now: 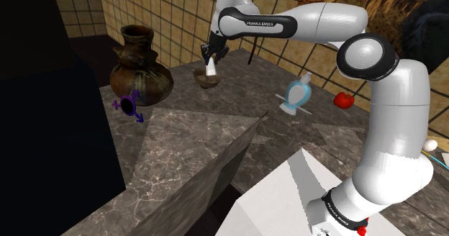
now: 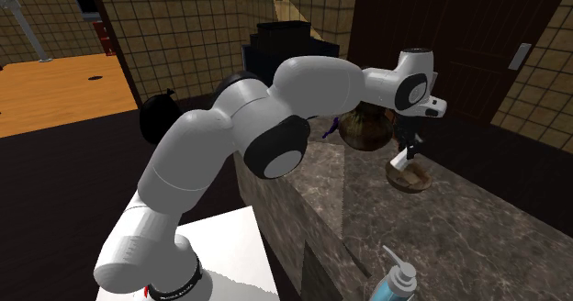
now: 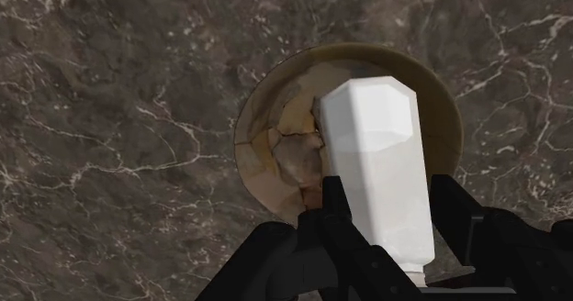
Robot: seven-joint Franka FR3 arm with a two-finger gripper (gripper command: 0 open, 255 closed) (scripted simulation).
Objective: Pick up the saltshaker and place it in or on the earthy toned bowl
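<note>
The white, faceted saltshaker (image 3: pixel 376 161) is clasped between the two black fingers (image 3: pixel 335 218) of the gripper (image 3: pixel 393 200), which press on its two opposite sides, so the claw is closed on it and holds it up off the counter (image 1: pixel 191 137). In the wrist view the shaker hangs directly over the brown bowl (image 3: pixel 271 148), covering a part of its inside, and the bowl's inner surface shows mottled tan and brown patches. In the shoulder view the lower end of the shaker is just at the bowl's rim; whether it touches the bowl I cannot tell. The bowl stands on the dark marbled counter, near the tiled wall (image 1: pixel 165 19). Toward the shoulder view's left of the bowl there is a big dark brown jar (image 1: pixel 140 69), and just in front of the jar lies a small purple object (image 1: pixel 129 106). Toward the right of this view, well apart from the bowl, stands a pale blue bottle (image 1: pixel 296 94), and a red object (image 1: pixel 345 99) lies beyond it. The white stand (image 1: pixel 277 198) is at the lower right
</note>
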